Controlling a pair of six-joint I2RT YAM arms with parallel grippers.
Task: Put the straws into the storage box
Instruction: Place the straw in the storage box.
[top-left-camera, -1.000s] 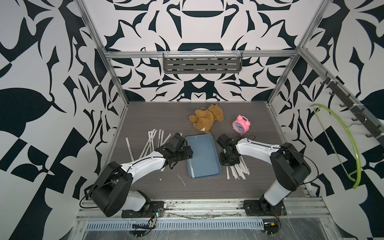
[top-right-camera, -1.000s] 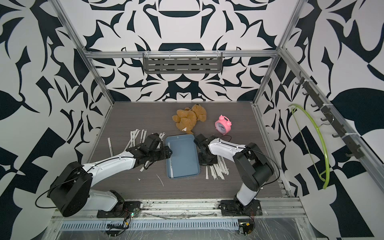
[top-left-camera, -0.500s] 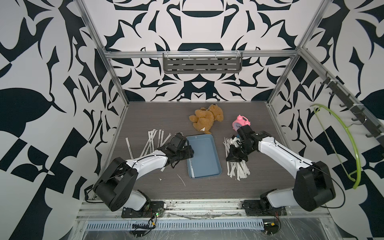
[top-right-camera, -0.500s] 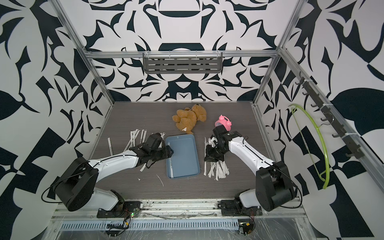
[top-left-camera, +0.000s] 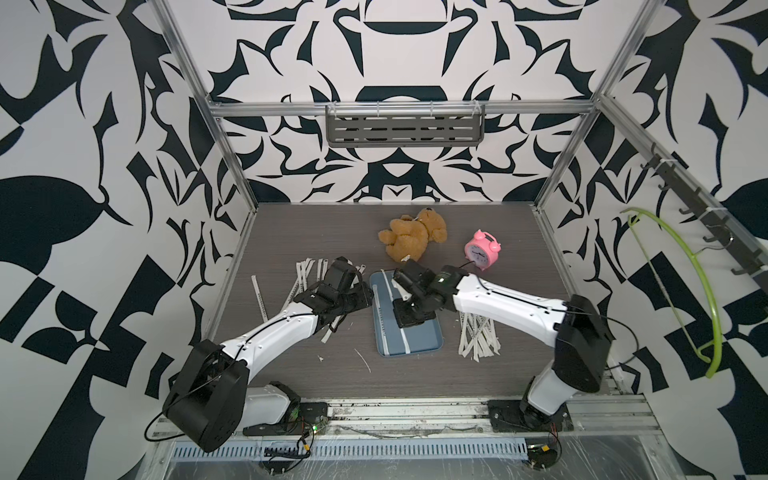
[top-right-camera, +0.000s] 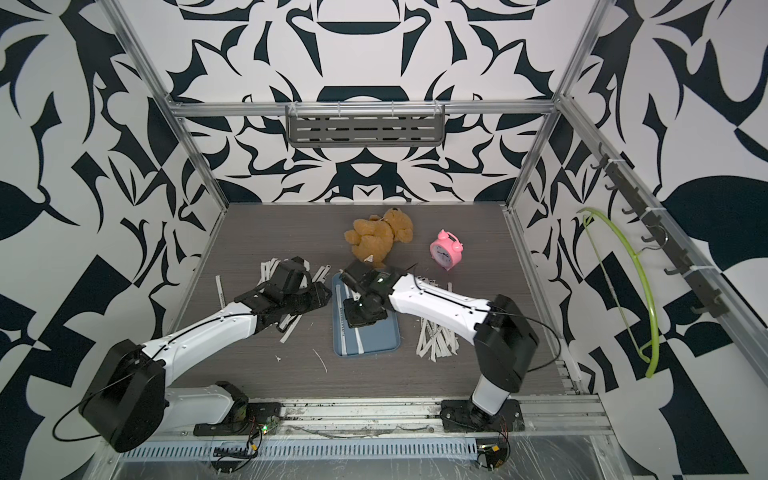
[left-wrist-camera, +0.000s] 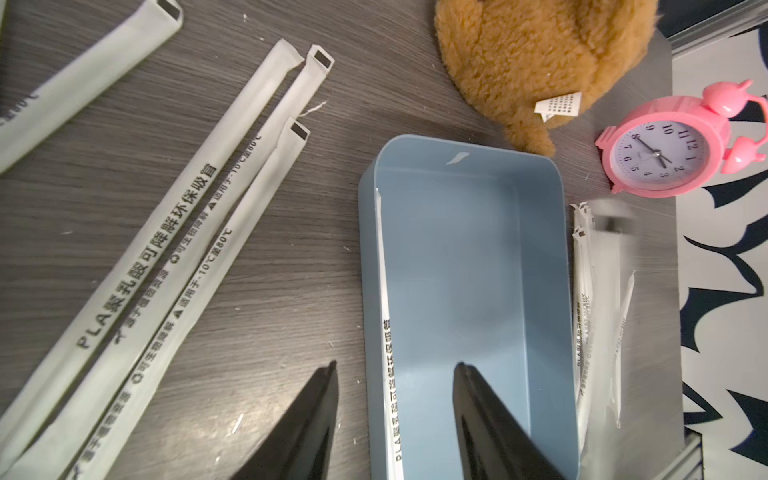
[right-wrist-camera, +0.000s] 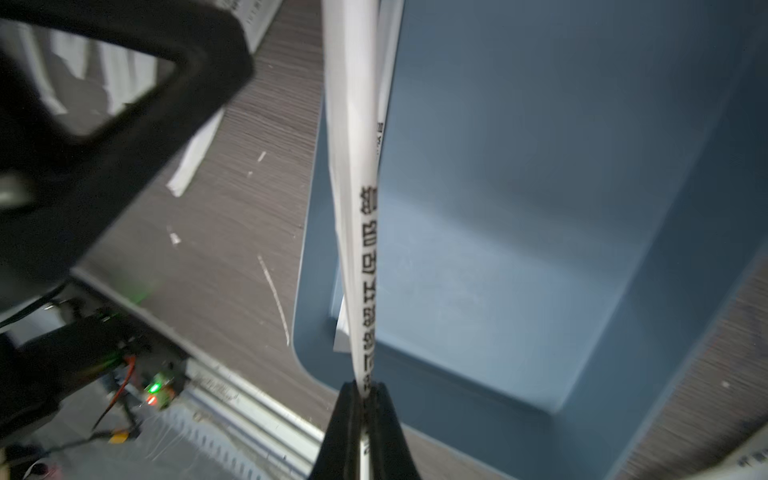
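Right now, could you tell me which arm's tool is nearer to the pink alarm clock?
Right. The right tool is over the storage box; the left tool is at the box's edge away from the clock.

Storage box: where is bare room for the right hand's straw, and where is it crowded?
Free: the storage box floor, from the straw along its wall nearest the left hand across to the wall beside the right pile; and the table between box and front rail, scraps only. Crowded: the left pile and right pile.

Many straws (top-left-camera: 478, 340), one box (top-left-camera: 426, 338), bear (top-left-camera: 411, 239), clock (top-left-camera: 482, 251)
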